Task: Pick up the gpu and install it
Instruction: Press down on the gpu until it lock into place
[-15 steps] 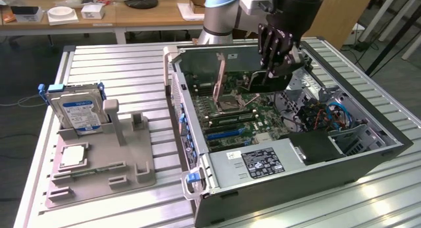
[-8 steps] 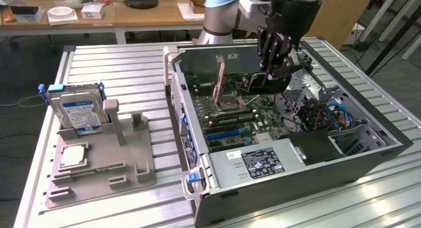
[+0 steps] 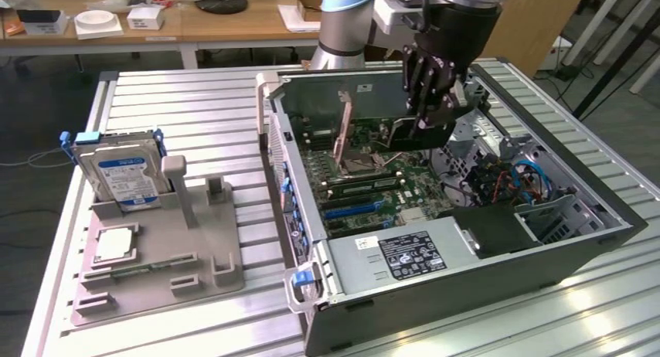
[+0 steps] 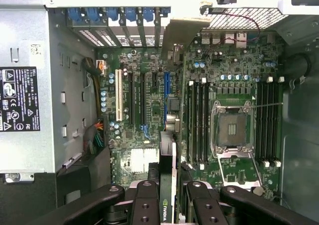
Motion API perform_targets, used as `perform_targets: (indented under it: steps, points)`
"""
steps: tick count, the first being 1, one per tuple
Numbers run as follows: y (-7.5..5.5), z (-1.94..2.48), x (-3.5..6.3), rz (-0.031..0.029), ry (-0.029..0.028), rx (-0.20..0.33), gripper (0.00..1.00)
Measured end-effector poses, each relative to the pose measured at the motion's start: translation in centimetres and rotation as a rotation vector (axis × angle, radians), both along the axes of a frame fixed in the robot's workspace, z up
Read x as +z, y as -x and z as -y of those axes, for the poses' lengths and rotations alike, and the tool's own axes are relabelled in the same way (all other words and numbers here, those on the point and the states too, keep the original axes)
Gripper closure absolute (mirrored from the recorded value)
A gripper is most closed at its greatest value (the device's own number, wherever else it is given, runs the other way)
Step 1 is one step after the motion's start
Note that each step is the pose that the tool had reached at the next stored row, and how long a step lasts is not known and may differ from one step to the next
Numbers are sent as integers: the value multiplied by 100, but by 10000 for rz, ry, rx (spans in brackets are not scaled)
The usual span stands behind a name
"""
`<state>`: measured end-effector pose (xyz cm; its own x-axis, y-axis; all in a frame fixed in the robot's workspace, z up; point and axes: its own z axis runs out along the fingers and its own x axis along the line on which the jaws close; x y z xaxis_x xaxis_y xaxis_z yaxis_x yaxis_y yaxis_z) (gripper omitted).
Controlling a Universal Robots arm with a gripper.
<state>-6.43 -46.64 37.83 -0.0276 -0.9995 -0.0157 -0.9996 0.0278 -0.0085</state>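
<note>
So in the exterior view there's a ribbed metal table [image 3: 185, 102] with an open PC case [image 3: 577, 241] lying on it, wooden desks [image 3: 206, 25] behind, and a grey holder [image 3: 196, 256] with a hard drive [image 3: 122, 179] to the exterior view's left. The gripper [image 3: 438, 113] hangs over the motherboard [image 3: 382, 187], its fingertips hard to make out against the dark clutter. In the wrist view the gripper [image 4: 168, 195] is clamped on the gpu [image 4: 168, 175], held edge-on above the motherboard [image 4: 149, 115] slots; the card's edge shows between and beyond the fingers [image 4: 144, 205].
</note>
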Motion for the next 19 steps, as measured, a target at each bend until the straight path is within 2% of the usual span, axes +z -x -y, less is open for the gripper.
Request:
perform_targets:
  steps: [19]
  points:
    - [0, -4, -196, 2, 62, 0, 74]
